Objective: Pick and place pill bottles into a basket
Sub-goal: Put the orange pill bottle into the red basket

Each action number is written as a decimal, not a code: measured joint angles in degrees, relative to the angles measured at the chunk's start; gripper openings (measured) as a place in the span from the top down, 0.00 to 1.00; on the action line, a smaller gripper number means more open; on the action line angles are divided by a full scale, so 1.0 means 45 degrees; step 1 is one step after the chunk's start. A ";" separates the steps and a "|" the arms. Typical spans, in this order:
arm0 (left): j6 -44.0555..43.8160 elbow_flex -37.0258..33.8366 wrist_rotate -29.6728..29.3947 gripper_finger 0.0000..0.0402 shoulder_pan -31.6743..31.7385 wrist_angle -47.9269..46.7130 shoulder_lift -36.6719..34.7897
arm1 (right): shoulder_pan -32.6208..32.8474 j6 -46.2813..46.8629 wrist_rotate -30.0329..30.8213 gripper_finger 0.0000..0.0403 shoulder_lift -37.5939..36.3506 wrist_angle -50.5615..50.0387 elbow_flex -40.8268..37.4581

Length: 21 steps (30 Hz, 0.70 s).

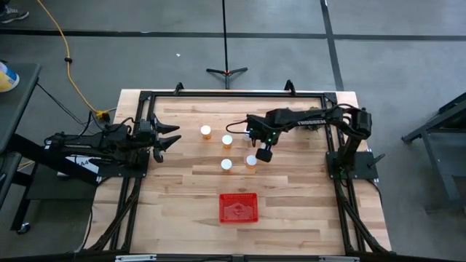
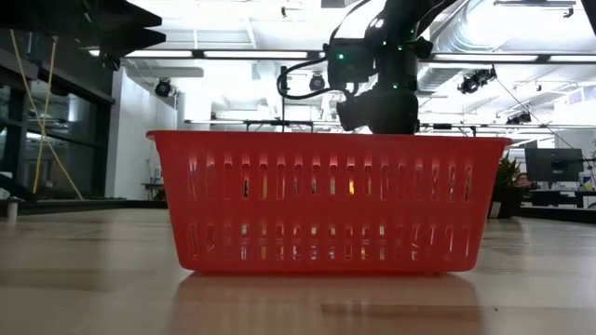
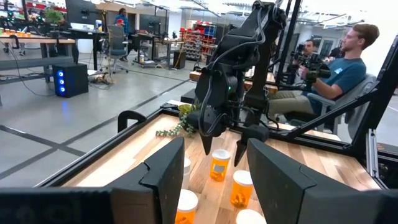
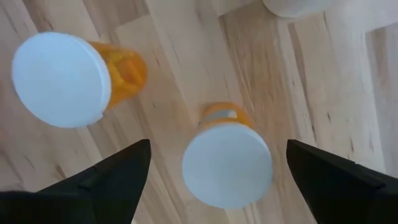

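Several orange pill bottles with white caps stand upright on the wooden table, among them one at the far left of the group, one beside it and one nearer the front. My right gripper is open and points down over another bottle. In the right wrist view its fingers stand on either side of this bottle's cap, apart from it. The red basket sits nearer the front edge. My left gripper is open and empty at the table's left.
A green leafy clump lies at the far side behind the right arm. A black frame runs around the table. People sit in the room beyond. Bare wood lies between the bottles and the basket.
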 joint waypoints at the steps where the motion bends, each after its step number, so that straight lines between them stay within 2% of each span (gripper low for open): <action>1: 0.0000 0.0000 0.0000 0.47 -0.0002 0.0002 0.0000 | 0.0000 0.0043 -0.0001 0.10 0.0001 -0.0013 -0.0006; 12: 0.0000 0.0000 -0.0001 0.47 -0.0004 0.0010 0.0000 | 0.0005 -0.0050 -0.0318 0.11 0.0807 0.0024 -0.0008; 21: 0.0000 0.0000 -0.0004 0.47 -0.0004 0.0010 0.0000 | -0.0005 -0.0199 -0.0377 0.14 0.0802 -0.0085 -0.0008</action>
